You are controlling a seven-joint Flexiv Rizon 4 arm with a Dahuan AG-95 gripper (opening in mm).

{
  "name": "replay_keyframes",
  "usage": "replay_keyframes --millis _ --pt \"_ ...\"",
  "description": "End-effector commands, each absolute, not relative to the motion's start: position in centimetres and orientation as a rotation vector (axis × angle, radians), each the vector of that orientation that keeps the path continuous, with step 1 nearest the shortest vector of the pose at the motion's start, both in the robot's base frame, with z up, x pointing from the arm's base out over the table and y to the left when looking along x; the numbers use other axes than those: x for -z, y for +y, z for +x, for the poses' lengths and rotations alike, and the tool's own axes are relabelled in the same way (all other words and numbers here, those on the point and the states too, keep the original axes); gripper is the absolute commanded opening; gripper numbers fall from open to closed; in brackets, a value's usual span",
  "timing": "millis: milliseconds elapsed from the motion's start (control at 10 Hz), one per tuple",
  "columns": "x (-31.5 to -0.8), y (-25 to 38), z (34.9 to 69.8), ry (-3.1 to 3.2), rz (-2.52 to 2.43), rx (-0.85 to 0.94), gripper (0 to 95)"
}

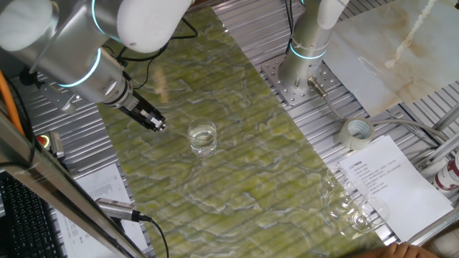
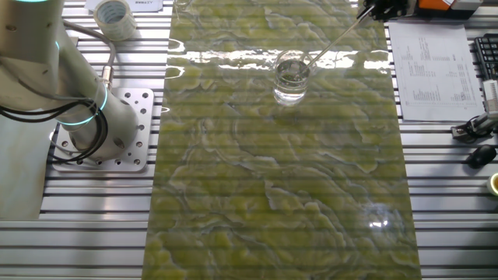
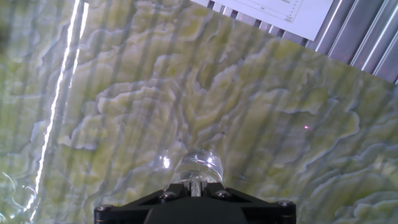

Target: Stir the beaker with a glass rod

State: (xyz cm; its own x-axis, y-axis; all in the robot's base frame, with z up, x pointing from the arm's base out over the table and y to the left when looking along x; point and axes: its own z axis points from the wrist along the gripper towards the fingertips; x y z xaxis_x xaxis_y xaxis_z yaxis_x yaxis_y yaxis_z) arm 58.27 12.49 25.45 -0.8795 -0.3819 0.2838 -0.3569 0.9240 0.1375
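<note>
Pinching the glass rod (image 2: 334, 43) in my tool (image 1: 159, 125), I hold it slanted. Its lower end dips into the beaker (image 1: 203, 137), which stands upright on the bench (image 1: 237, 186).

One beaker (image 1: 203, 137). One glass rod (image 2: 333, 43). One gripper (image 1: 155, 122). One tape roll (image 1: 356, 133). Two printed sheets (image 1: 387, 188) (image 1: 100, 193). One cluster of glass vessels (image 1: 355, 208), number indistinct.
</note>
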Motion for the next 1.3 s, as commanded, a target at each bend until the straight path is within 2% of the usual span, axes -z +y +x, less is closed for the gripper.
replay_keyframes --millis 100,1300 --pt "-25.4 12.5 58.3 -2.787 0.553 0.116 0.0" --pt "-27.2 11.5 57.8 -2.835 0.581 0.146 0.0"
